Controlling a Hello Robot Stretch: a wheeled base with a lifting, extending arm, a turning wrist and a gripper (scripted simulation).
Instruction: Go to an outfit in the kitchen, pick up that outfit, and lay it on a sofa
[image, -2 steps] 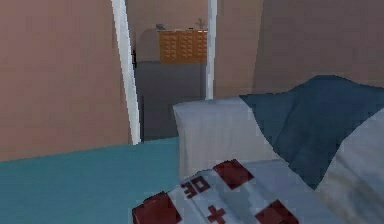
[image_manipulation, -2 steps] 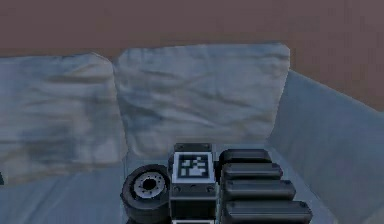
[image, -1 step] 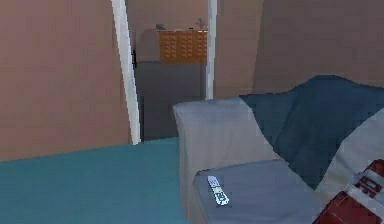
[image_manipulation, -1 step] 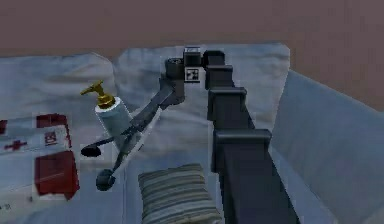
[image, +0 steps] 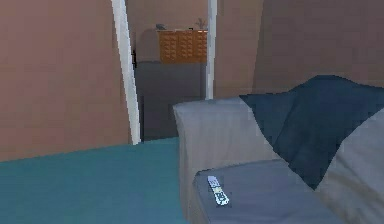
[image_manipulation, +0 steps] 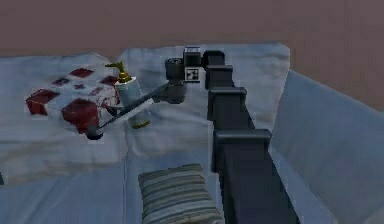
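sofa (image_manipulation: 250, 65): red-checked cloth (image_manipulation: 68, 95) lying on seat | pincer (image_manipulation: 98, 130) near it

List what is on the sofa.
Arm side view: a red-and-white checked cloth, a gold-topped bottle, a striped cushion. Forward view: a remote and a blue blanket. The arm and blanket cover the sofa beneath them.

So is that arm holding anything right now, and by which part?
It cannot be told. The gripper ends at a red-and-white checked cloth lying on the sofa, so no hold can be made out.
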